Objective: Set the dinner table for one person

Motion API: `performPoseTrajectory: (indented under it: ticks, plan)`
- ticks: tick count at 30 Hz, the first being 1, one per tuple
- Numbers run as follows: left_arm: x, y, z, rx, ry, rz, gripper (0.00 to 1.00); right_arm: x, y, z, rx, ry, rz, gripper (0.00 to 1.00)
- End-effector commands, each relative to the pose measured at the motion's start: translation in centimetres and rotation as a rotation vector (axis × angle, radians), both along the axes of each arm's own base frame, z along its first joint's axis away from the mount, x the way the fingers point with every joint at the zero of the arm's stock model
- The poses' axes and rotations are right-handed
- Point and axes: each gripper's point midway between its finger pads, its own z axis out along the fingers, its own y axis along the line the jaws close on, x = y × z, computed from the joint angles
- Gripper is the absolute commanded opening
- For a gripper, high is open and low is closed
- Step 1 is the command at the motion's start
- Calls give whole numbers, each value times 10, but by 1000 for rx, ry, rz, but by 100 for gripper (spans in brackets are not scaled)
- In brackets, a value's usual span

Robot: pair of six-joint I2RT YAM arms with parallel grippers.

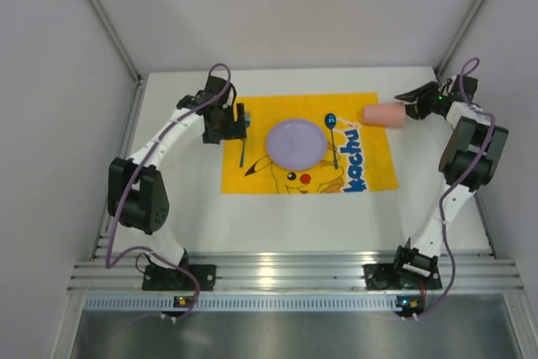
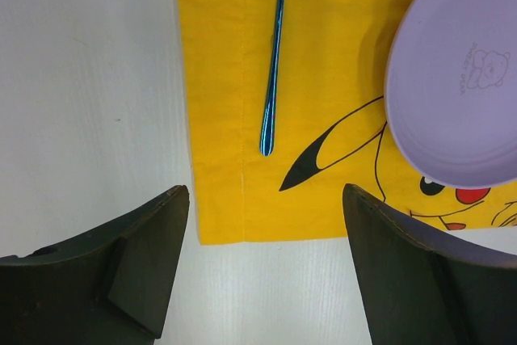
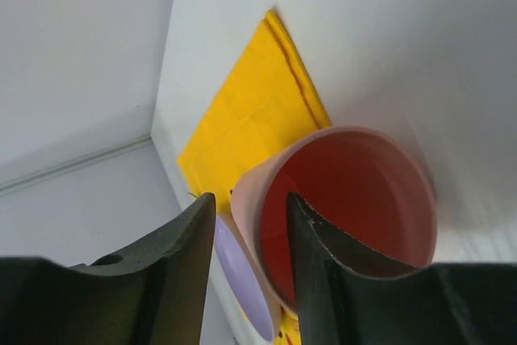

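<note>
On the white dinner table (image 1: 294, 220) lies a yellow Pikachu mat (image 1: 252, 181) with a lilac plate (image 1: 294, 142) at its centre. A blue fork (image 1: 243, 154) lies left of the plate and a blue spoon (image 1: 333, 136) right of it. My left gripper (image 1: 240, 118) hovers open over the mat's left edge, and the fork (image 2: 273, 62) lies ahead of its empty jaws (image 2: 262, 193). A pink cup (image 1: 385, 113) lies on its side at the mat's far right corner. My right gripper (image 3: 250, 195) straddles the rim of the cup (image 3: 355, 199), one finger inside and one outside, with a gap at the outer finger.
White walls with metal posts close in the table at the back and sides. An aluminium rail at the near edge carries both arm bases. Bare tabletop (image 2: 89, 78) lies left of the mat (image 2: 226, 119).
</note>
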Motion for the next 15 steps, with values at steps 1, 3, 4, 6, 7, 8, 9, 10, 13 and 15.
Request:
performPoseTrajectory:
  ticks: [1, 3, 4, 6, 7, 8, 9, 10, 13, 15]
  plan:
    - [5, 0, 11, 6, -23, 14, 82, 11, 33, 10, 13, -56, 84, 40]
    - [4, 0, 10, 9, -16, 12, 82, 10, 41, 10, 6, -59, 105, 29]
    - [4, 0, 10, 10, -18, 13, 82, 8, 44, 9, 4, -52, 110, 24]
    - [2, 2, 8, 14, -13, 15, 82, 5, 44, 11, -12, -51, 116, 7]
    - [2, 2, 8, 14, -16, 15, 82, 6, 42, 16, -25, -58, 115, 2]
    - [0, 2, 7, 12, -14, 14, 82, 5, 41, 19, -48, -68, 125, 0]
    - [-1, 2, 5, 12, -11, 13, 82, 2, 40, 25, -68, -51, 118, 0]
    - [0, 2, 5, 8, -17, 12, 82, 4, 38, 36, -97, -71, 121, 0]
    - [-3, 0, -1, -4, -11, 8, 82, 4, 42, 66, -200, -95, 123, 0]
    - [-4, -2, -2, -16, -12, 3, 82, -3, 58, 84, -293, -96, 150, 0]
